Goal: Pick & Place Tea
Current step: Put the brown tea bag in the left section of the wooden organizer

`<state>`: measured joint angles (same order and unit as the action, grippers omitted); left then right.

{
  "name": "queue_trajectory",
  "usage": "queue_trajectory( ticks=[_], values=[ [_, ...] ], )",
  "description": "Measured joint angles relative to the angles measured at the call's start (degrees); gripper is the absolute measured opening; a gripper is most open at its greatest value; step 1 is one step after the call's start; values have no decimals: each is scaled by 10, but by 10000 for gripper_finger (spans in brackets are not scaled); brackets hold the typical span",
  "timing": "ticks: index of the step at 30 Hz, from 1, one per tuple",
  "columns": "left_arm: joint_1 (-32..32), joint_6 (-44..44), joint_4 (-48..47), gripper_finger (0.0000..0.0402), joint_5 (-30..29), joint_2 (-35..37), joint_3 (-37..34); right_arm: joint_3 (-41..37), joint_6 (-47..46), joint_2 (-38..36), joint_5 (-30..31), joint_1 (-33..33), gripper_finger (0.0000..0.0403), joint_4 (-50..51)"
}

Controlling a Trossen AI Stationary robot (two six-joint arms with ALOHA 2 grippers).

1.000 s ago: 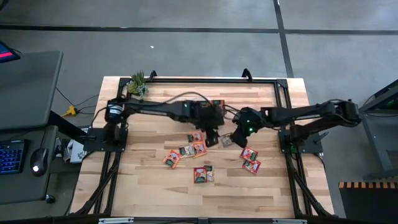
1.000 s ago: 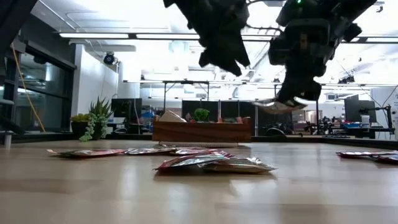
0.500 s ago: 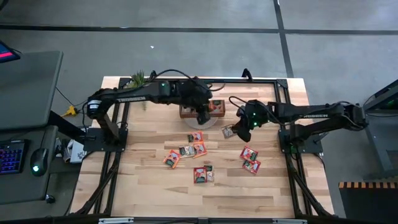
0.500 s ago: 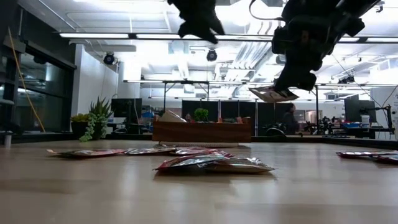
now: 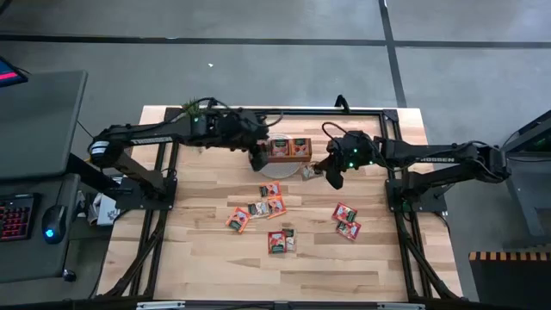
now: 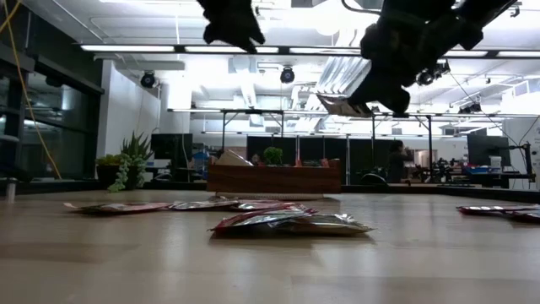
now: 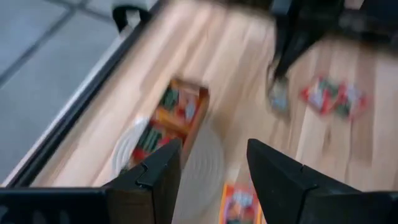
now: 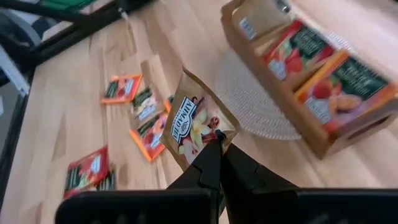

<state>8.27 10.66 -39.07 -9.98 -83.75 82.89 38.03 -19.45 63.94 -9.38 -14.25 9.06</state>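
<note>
Several red and orange tea sachets (image 5: 269, 207) lie flat on the wooden table. A brown wooden tray (image 5: 288, 149) holding sachets stands on a round white mat (image 5: 291, 170) near the far edge. My right gripper (image 8: 217, 146) hangs just right of the tray, shut on a tan sachet (image 8: 198, 124) with a pale flower label. My left gripper (image 7: 211, 165) hovers open and empty at the tray's left end, high above the table (image 6: 232, 21). My right gripper pinches one corner (image 8: 214, 138) of the tan sachet between its two fingertips. It comes slanting down from the table's right side. The sachet sticks out past the fingertips toward the tray, tilted and lifted clear of the table (image 6: 342, 105).
A small potted plant (image 5: 191, 112) stands at the far left corner. Black frame rails (image 5: 362, 110) run along the table's far and side edges. Two more sachets (image 5: 346, 220) lie at the right. Bare wood runs along the near edge of the table.
My left gripper has risen and drawn back from above the loose sachets toward the far left, ending at the tray's left end. My right gripper has risen and gone toward the far edge with the tan sachet, which has tipped and come closer to the tray.
</note>
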Motion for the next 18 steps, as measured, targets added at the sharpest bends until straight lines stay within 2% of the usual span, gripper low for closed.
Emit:
queue_trajectory(
  ticks=[3,7,12,18],
  values=[
    [0,21,6,177,4,43,-72,32,17,6,1,-11,0,10],
    [0,47,54,177,2,100,-162,118,83,41,25,-20,0,65],
    [0,66,126,177,9,174,-255,262,164,133,26,-43,0,164],
    [0,62,169,177,1,253,-331,404,242,250,19,-49,0,261]
  ],
)
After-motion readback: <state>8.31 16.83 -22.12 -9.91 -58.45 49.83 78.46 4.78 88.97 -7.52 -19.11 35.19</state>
